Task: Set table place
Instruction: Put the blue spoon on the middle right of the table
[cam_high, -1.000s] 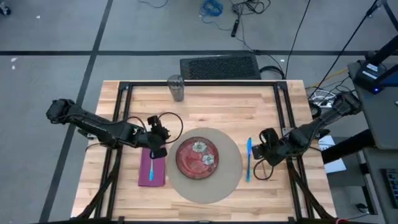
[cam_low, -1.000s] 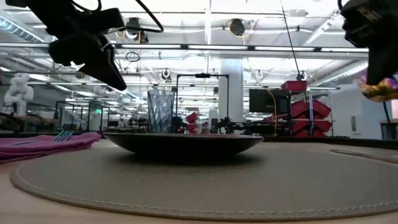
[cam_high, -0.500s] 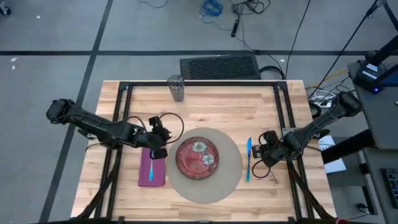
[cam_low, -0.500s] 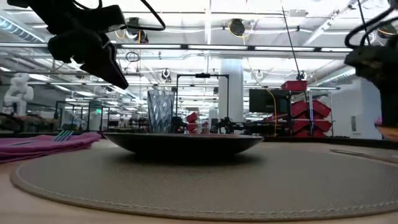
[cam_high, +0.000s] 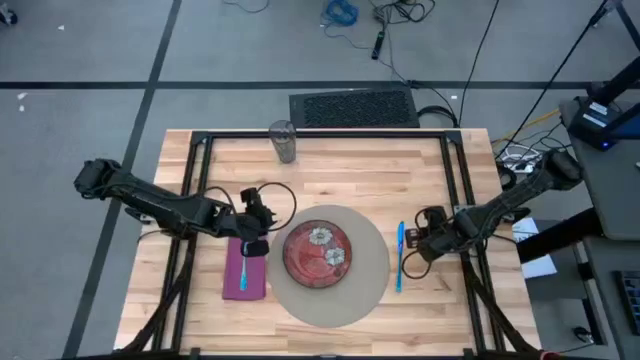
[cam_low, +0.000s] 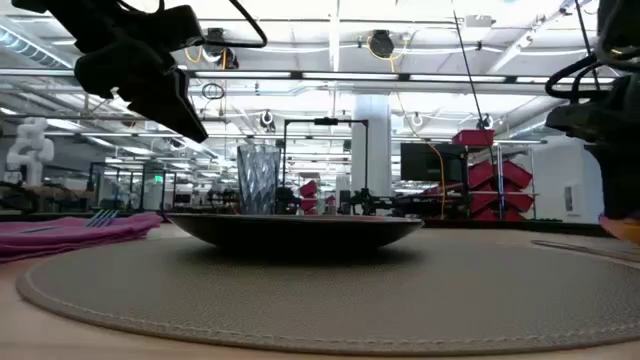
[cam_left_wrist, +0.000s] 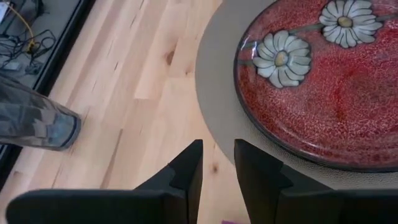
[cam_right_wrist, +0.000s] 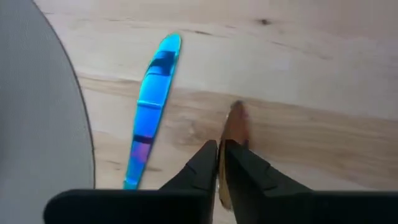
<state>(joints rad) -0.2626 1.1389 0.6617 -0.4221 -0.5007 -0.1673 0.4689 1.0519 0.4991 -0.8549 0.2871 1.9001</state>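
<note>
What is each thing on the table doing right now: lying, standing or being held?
Round red daisy plate: lying on round beige mat, empty.
Shiny blue knife: flat on wooden table, beside mat.
Purple folded napkin: flat, fork on top.
Clear glass: upright.
Golden utensil: held, tip at table.
Left gripper: slightly open, empty.
Right gripper: shut on golden utensil.

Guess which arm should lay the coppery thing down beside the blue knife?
Probably the right. Its jaws are shut on the coppery utensil, low over the table right beside the blue knife. The left jaws hang by the pink napkin, across the plate.
</note>
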